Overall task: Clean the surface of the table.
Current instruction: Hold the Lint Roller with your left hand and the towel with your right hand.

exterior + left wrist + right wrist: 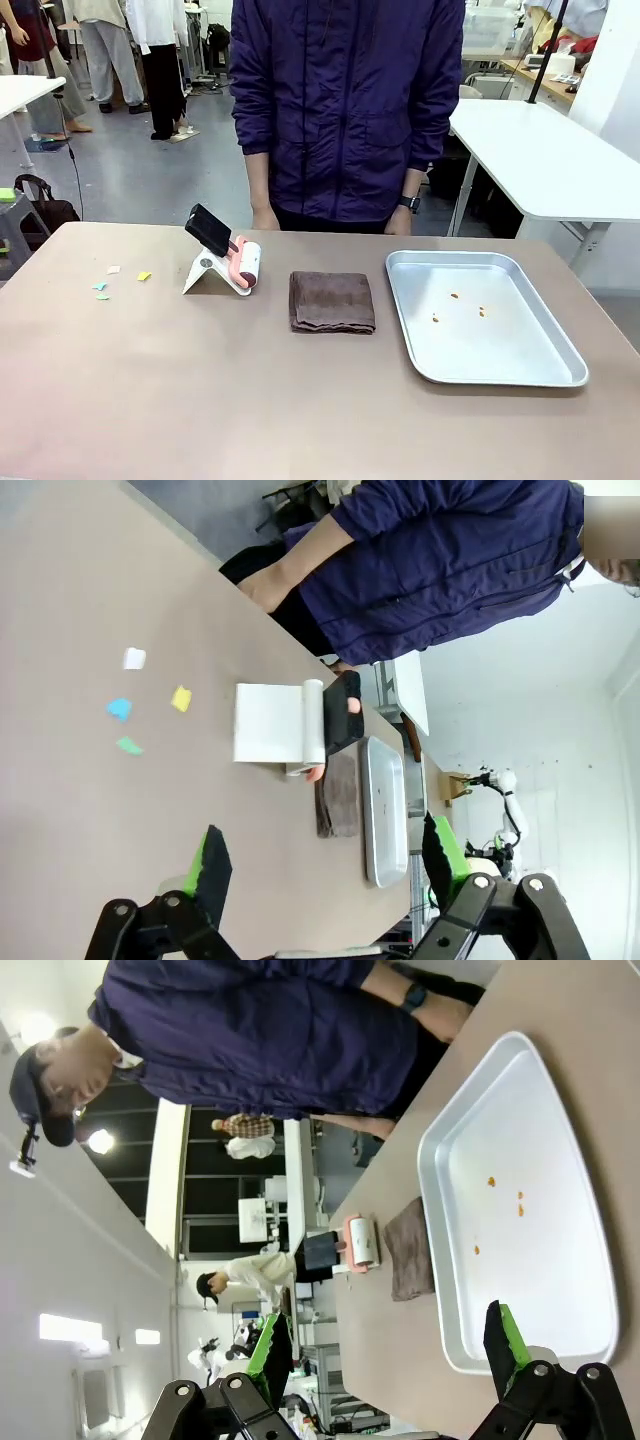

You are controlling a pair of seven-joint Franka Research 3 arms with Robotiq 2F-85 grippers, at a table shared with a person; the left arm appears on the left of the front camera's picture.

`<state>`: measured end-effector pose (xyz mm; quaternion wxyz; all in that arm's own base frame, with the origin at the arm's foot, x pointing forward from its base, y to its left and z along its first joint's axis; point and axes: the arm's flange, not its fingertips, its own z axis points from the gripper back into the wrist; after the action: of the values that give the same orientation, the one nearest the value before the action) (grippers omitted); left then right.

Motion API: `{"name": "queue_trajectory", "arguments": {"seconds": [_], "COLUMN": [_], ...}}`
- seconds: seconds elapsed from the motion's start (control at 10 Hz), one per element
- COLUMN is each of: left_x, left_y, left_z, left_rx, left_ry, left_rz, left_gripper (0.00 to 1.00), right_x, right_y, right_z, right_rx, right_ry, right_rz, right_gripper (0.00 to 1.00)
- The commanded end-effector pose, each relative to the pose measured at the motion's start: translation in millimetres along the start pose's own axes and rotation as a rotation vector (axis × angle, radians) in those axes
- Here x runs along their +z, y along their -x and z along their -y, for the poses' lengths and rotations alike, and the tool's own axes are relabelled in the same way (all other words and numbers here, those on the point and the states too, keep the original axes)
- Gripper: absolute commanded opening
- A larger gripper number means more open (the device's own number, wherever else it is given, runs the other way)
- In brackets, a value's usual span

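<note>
Table [200,400] below and ahead of both grippers, unwiped. Left gripper [325,855] and right gripper [386,1332] spread wide, gripping nothing. Ahead of the left fingers: paper scraps [119,709], then lint roller [313,720], folded brown cloth [340,795] beyond. Ahead of the right: metal tray [540,1140] with orange crumbs [491,1182]. Apparently the opening step, tool not yet picked. Next calls for reaching the roller or cloth, then closing squarely on it.

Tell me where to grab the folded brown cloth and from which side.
Pinch the brown cloth at its near edge, where the folds stack thickest, coming straight down. It lies flat on the table, likely leaving no gap to slide under from the side.
</note>
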<state>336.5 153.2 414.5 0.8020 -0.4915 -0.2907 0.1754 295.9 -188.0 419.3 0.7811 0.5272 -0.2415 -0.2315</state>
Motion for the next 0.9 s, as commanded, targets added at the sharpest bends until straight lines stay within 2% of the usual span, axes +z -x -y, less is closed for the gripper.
{"name": "queue_trajectory", "arguments": {"seconds": [0.0, 0.1, 0.5, 0.6, 0.8], "left_x": [-16.4, 0.0, 0.0, 0.0, -3.2], "left_y": [98.3, 0.0, 0.0, 0.0, -3.1], "left_z": [14.7, 0.0, 0.0, 0.0, 12.8], "left_rx": [-0.042, 0.000, 0.000, 0.000, 0.004], "left_ry": [-0.033, 0.000, 0.000, 0.000, -0.051], "left_rz": [0.044, 0.000, 0.000, 0.000, -0.011], "left_gripper": [1.00, 1.00, 1.00, 1.00, 1.00], "right_x": [-28.2, 0.0, 0.0, -1.4, -16.6], "right_y": [102.3, 0.0, 0.0, 1.2, 4.3], "right_z": [22.4, 0.0, 0.0, 4.2, -12.7], "right_rx": [0.044, 0.000, 0.000, 0.006, 0.068], "right_ry": [0.016, 0.000, 0.000, 0.025, 0.128], "right_rz": [0.038, 0.000, 0.000, -0.013, -0.002], "right_gripper": [1.00, 1.00, 1.00, 1.00, 1.00]}}
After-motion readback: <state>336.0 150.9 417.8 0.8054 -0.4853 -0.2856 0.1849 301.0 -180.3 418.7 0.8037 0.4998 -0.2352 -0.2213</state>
